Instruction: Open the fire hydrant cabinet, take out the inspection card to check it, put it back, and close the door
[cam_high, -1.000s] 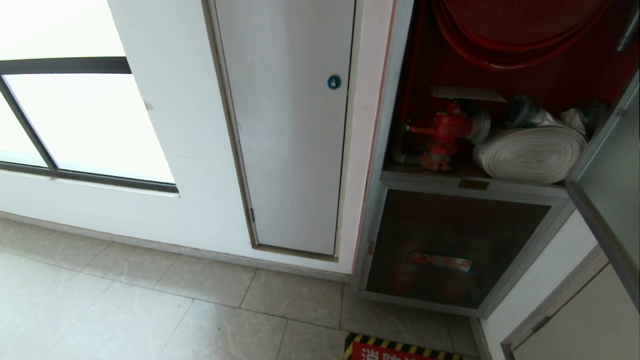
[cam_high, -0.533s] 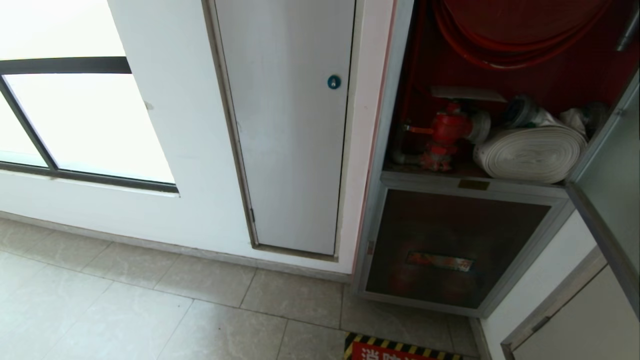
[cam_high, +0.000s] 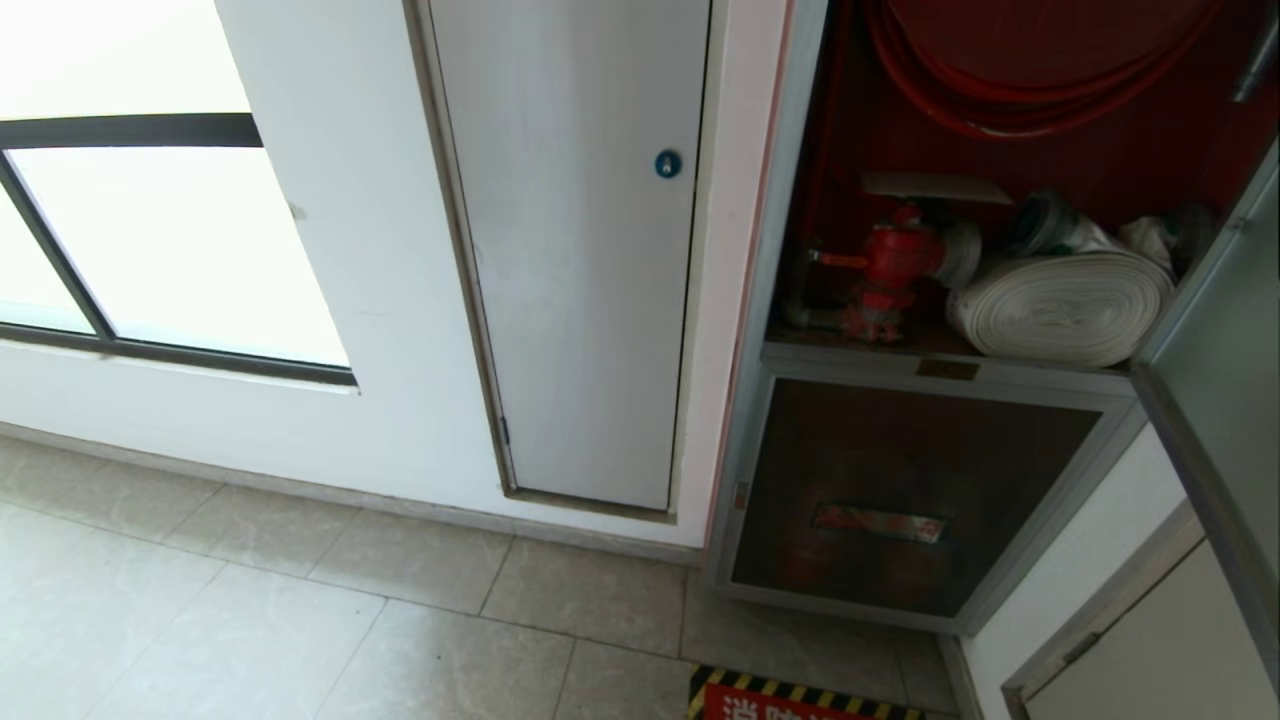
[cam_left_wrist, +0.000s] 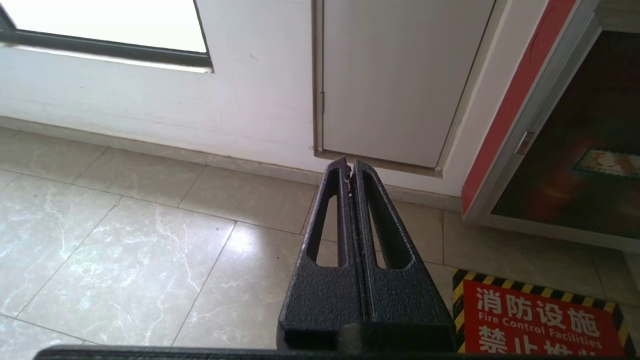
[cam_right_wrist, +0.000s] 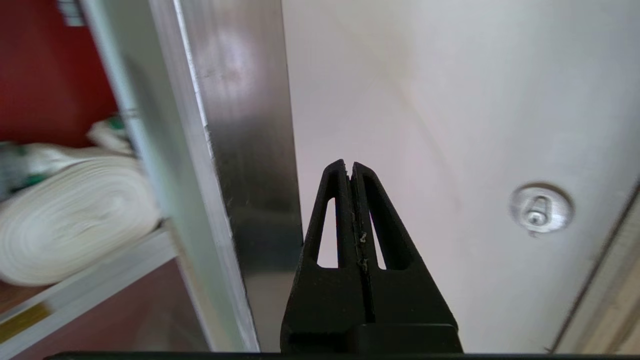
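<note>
Standing open: silver-framed dark glass door (cam_high: 1215, 400), far right | right end effector (cam_right_wrist: 350, 167): pinched together, empty, beside door's silver frame | left end effector (cam_left_wrist: 348, 165): pinched together, over pale floor tiles (cam_left_wrist: 125, 250)

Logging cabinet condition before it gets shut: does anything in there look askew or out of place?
Mostly tidy. One oddity: the card lies loose on top of the valve, tilted, not in any holder. The white hose is neatly rolled on the shelf beside it, the door stands open, and nothing looks spilled or damaged.
</note>
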